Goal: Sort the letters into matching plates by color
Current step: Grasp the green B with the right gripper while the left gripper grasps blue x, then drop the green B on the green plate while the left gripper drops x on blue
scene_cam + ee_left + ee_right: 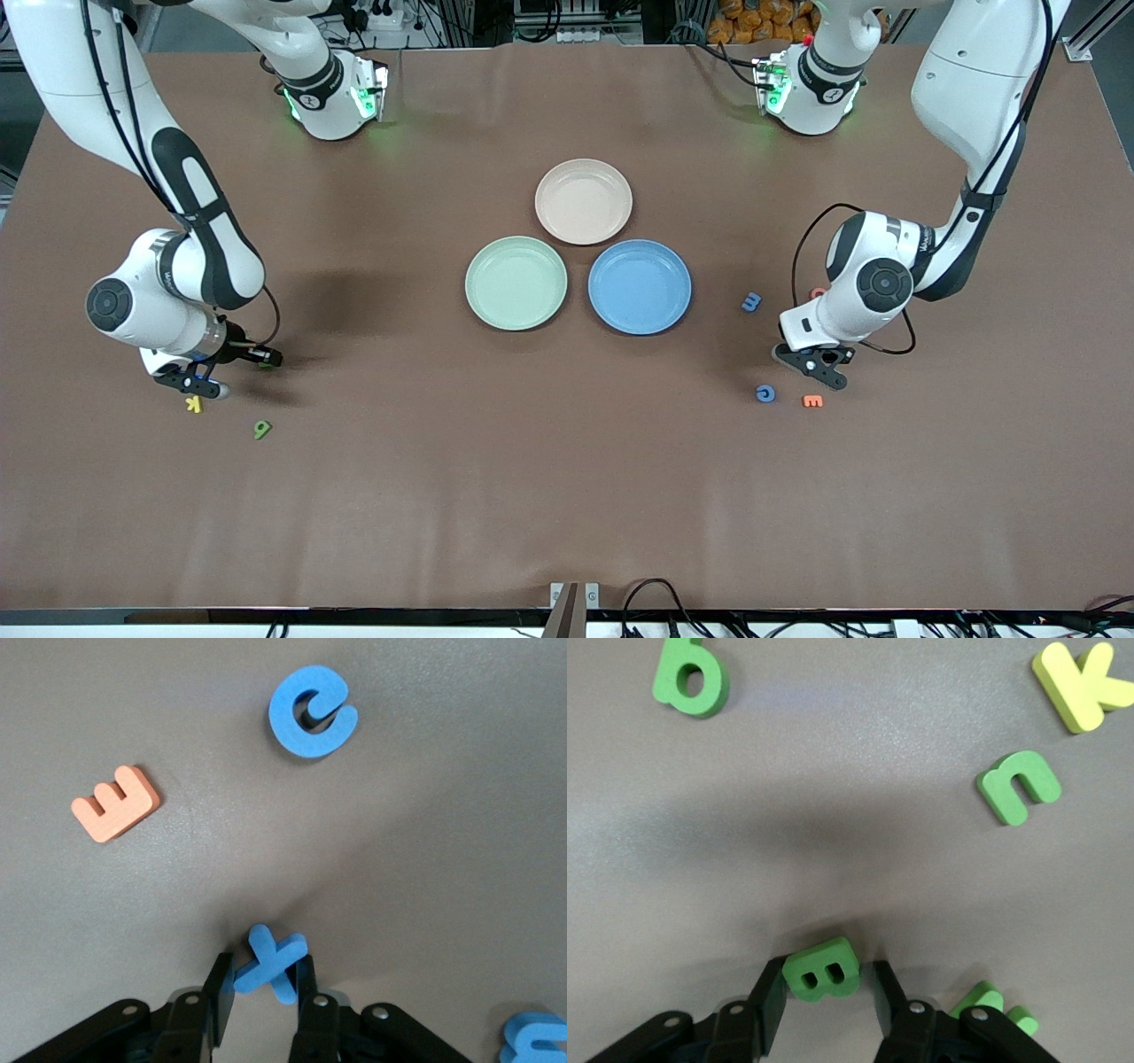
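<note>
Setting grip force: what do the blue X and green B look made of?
Blue X, between the left gripper fingers: looks like matte foam, thick flat-cut slab, no shine. Green B, between the right gripper fingers: apparently the same, chunky with soft edges. Probably light and squashy.

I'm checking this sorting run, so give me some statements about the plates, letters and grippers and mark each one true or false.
1. The green plate and blue plate hold no letters. True.
2. The left gripper has a blue X between its fingers. True.
3. The right gripper is around a yellow letter. False: a green B sits between its fingers; the yellow K lies apart on the table.
4. The orange E lies in the beige-pink plate. False: it lies on the table beside the blue C.
5. The beige-pink plate lies nearer the front camera than the other two. False: it lies farther.
</note>
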You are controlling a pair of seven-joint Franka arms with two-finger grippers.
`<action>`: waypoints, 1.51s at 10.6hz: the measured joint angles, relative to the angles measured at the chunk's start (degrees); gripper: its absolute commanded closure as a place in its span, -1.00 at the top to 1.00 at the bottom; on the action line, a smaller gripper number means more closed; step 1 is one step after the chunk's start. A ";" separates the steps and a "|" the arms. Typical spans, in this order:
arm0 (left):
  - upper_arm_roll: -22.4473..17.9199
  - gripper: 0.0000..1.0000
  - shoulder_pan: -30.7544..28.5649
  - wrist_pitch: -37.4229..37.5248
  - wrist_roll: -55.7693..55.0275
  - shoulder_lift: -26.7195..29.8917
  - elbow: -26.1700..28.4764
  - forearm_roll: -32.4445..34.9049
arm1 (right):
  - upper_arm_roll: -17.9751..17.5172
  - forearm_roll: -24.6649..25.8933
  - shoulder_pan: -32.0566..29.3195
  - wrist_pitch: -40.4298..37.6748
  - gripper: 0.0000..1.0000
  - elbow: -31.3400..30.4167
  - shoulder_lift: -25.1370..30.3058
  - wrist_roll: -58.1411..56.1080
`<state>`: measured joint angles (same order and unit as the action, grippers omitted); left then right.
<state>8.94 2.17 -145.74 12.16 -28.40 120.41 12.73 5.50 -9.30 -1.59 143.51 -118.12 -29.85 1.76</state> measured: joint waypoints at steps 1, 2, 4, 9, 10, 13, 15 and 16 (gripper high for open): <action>0.00 -1.00 0.00 0.00 -0.67 0.01 -0.03 0.00 | -0.02 0.02 0.01 0.12 -0.38 -0.03 0.07 -0.01; 0.02 -1.00 0.00 -0.16 -1.55 0.02 -0.27 0.00 | -0.02 0.03 0.01 0.16 -0.57 -0.05 0.07 -0.01; 0.41 -1.00 0.01 -0.24 -3.60 0.21 -1.40 0.00 | -0.07 0.06 0.02 0.26 -0.85 -0.22 0.34 -0.01; 4.37 -1.00 0.42 0.52 -12.50 2.04 -1.83 -1.27 | -0.13 0.06 0.04 0.57 -0.90 -0.22 0.51 -0.01; 5.66 -1.00 0.53 1.29 -14.88 2.39 -1.84 -1.30 | -0.23 0.06 0.12 0.57 -0.90 -0.21 0.86 -0.01; 10.44 -1.00 0.81 4.47 -24.33 4.00 -1.84 -1.37 | -0.65 -0.09 2.31 -1.16 -0.90 -0.12 3.18 0.22; 13.87 -1.00 0.99 5.55 -30.54 4.34 -1.83 -1.37 | -0.87 -0.19 5.97 -1.66 -0.90 -0.12 4.36 4.05; 15.71 -1.00 1.01 6.87 -33.39 4.36 -1.83 -1.37 | -0.98 -0.21 8.33 -2.11 -0.90 -0.12 4.51 7.16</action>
<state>24.65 3.17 -138.87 -21.23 -24.04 118.58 11.36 4.52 -9.51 6.74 141.39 -118.24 -25.33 8.92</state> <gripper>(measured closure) 0.678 0.621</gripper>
